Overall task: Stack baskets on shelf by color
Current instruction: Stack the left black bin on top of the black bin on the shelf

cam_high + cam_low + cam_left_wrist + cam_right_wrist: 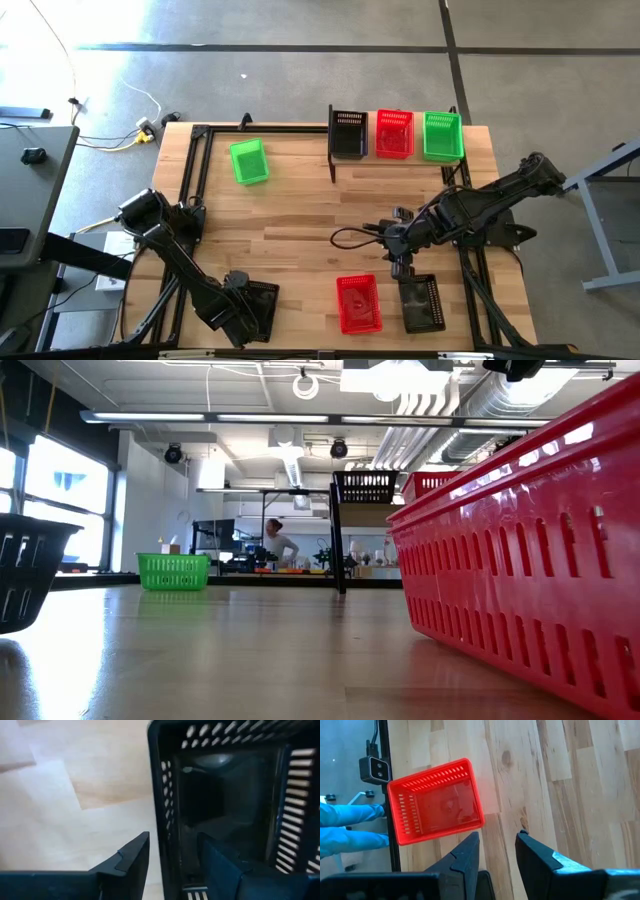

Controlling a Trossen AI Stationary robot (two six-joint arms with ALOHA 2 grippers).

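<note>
While the shelf (400,160) at upper centre already carries black, red and green baskets, you still have four loose. Your left gripper (172,862) straddles the black basket's (225,820) wall, jaws apart; your right gripper (497,845) hangs open beside the red basket (435,802).

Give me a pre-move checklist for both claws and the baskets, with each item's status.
1. Left claw straddles a wall of the black basket, one finger inside, one outside: ok.
2. Left claw's grip closed on that wall: not yet.
3. Right claw open and empty above bare wood: ok.
4. Shelf holds black, red and green stacks: ok.
5. Loose red basket upright beside right claw: ok.
6. Legs in blue trousers at table edge near red basket: not ok.
</note>
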